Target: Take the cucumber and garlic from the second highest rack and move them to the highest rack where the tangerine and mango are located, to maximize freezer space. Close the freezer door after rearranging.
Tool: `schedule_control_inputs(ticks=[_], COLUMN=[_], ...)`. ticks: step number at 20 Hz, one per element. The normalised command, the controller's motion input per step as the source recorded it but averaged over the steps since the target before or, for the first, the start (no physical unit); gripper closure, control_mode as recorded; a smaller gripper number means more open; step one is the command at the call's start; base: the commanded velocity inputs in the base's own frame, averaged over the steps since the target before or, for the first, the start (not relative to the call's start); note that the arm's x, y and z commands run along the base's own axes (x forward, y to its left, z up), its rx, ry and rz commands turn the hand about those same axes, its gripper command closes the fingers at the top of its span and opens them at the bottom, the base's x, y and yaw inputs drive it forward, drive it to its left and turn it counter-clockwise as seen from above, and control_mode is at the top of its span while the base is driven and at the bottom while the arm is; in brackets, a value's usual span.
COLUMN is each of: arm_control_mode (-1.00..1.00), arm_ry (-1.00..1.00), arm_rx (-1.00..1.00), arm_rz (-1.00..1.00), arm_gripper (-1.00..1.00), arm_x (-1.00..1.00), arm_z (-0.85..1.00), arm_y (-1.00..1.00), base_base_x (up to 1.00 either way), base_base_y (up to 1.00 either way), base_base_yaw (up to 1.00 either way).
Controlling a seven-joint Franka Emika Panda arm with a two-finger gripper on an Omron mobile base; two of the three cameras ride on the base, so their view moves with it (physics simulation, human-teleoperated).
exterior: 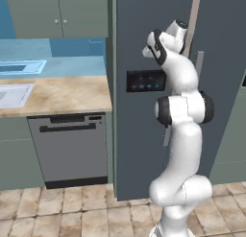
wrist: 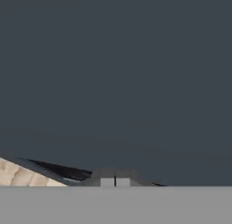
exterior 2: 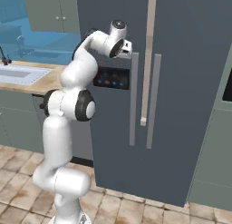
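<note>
The clenched, empty gripper (wrist: 114, 182) sits right against the tall dark slate-blue freezer door (exterior 2: 113, 128); its grey bar handle (exterior 2: 133, 100) runs up-down just beside.

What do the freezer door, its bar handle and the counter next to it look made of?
Freezer door: matte dark slate-blue panel, painted metal or laminate by its flat, glare-free look. Bar handle: plain grey, likely brushed metal, possibly plastic. Counter: mottled beige, stone-like pattern. All rendered, so these are guesses.

The freezer door (exterior 2: 113, 105) stands nearly shut, a flat slate wall right before the gripper (wrist: 114, 182). Its bar handle (exterior 2: 132, 100) juts out just beside. Open floor (exterior: 72, 212) lies below.
</note>
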Motion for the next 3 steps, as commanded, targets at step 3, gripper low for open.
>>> schedule_control_inputs(ticks=[3], arm_control_mode=[-1.0], arm_ry=[-0.51], arm_rx=[0.0], arm_rz=[0.0], arm_gripper=[1.0], arm_x=[-0.43], arm_z=[-0.26], arm_y=[0.02], base_base_x=[0.0], base_base_y=[0.0], base_base_yaw=[0.0])
